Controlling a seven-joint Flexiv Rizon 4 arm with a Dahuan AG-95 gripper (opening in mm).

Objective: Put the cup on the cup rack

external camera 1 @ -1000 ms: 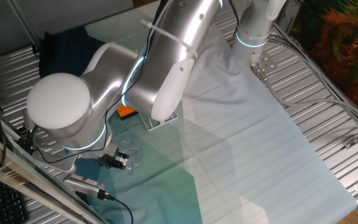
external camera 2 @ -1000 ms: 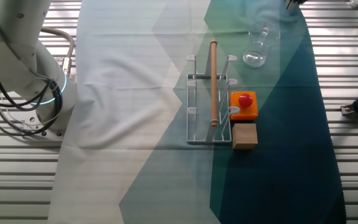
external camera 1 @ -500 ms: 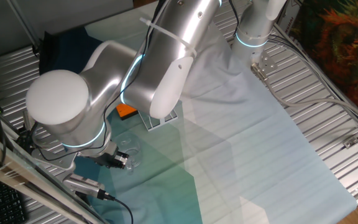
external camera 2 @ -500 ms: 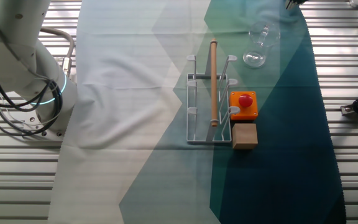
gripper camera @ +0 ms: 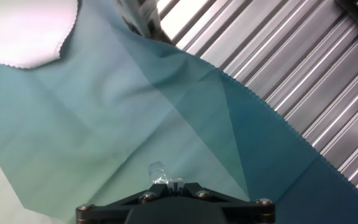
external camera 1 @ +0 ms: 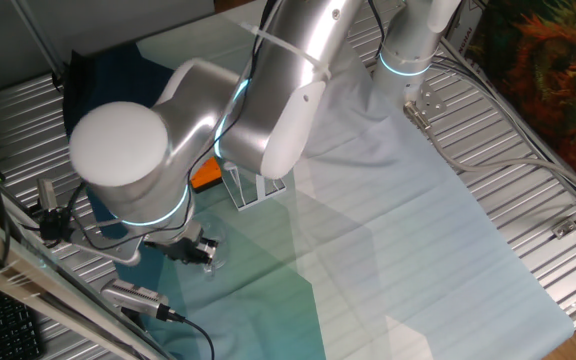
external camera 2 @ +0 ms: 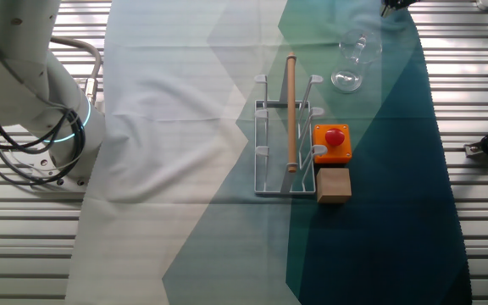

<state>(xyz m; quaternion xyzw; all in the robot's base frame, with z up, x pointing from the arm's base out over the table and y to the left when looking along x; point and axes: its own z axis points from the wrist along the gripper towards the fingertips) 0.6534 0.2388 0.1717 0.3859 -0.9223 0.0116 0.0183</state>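
In the other fixed view, going left to right, the white cup rack of thin upright pegs (external camera 2: 285,146) stands mid-bench with a long wooden rod (external camera 2: 291,112) lying along its top; nothing has shifted there over the last second. Just beside its right edge sit the orange box with a red button (external camera 2: 332,142) and a small brown wooden block (external camera 2: 334,185). Farther right and toward the far edge, the small clear glass cup with a side handle (external camera 2: 351,61) rests on the teal cloth (external camera 2: 371,195) covering the bench, in the same spot as before and well apart from the rack.

What has changed is the arm: in one fixed view its big elbow joint (external camera 1: 128,160) has swung toward the rack, carrying the end effector (external camera 1: 196,250) closer over the cup. Its fingers are closed, and it seems to hold nothing. I judge the approach is under way, with the grasp not yet made.
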